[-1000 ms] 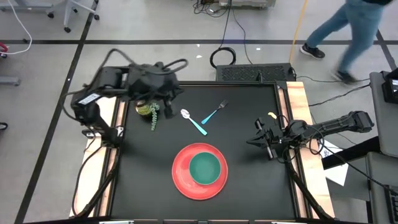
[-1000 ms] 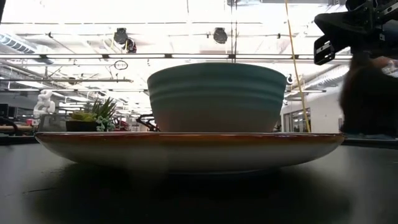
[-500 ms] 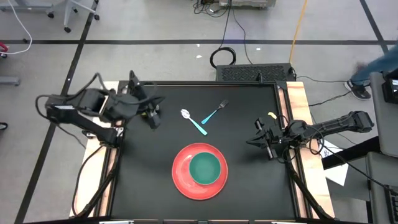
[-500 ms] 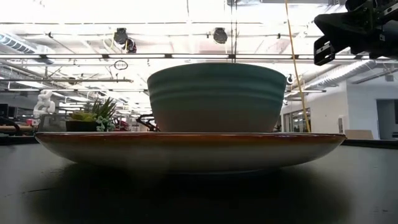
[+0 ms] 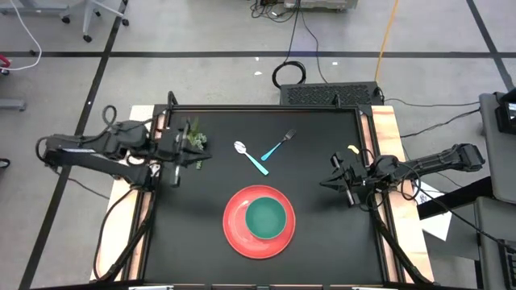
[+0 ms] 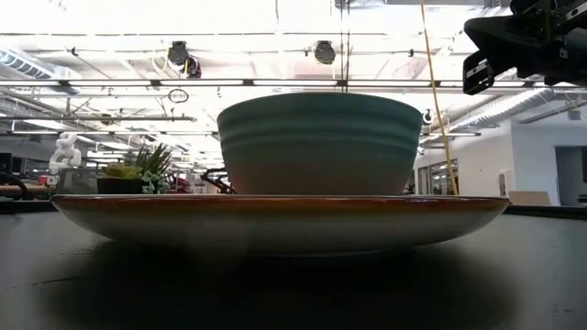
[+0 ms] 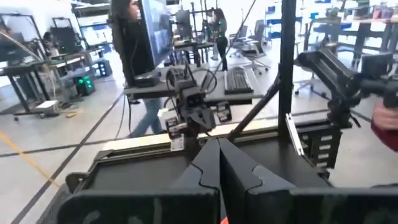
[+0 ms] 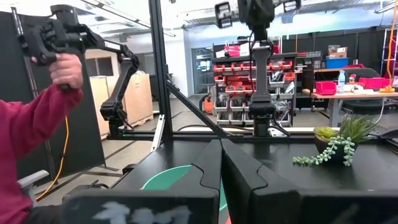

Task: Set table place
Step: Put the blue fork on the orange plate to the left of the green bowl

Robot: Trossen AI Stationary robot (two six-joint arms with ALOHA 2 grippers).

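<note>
Bowl [image 6: 319, 142] hides fork, spoon in low view; both end effectors pressed together, seemingly empty.

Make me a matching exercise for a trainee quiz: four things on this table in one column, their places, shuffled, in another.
Things:
1. bowl
2. plate
3. plant
4. fork

Places:
A. by the left gripper, near the table's left edge
B. inside the plate
C. at the table's near middle, under the bowl
D. far side, tines away from the spoon

Pairs: 1-B, 2-C, 3-A, 4-D
</note>
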